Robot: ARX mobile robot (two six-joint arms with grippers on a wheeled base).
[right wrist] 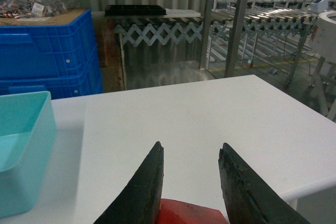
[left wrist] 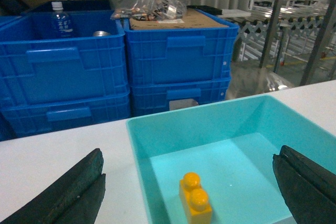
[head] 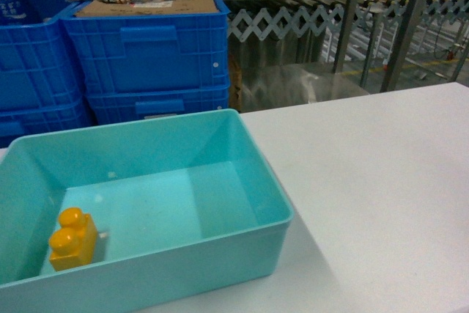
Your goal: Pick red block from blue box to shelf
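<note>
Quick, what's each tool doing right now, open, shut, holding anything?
Left tool: open wide, empty, over the blue box and its yellow brick.
Right tool: shut on the red block, above the white table.

Red block out of the blue box, held at the right claw.

The red block (right wrist: 185, 214) sits between the right gripper's (right wrist: 191, 174) two dark fingers, low at their base, only its top face showing, above the white table. The blue box (head: 242, 137), a light turquoise tub with sloping walls and rolled rim, stands upright well to the left of that claw and just ahead of the spread left gripper (left wrist: 191, 182).
</note>
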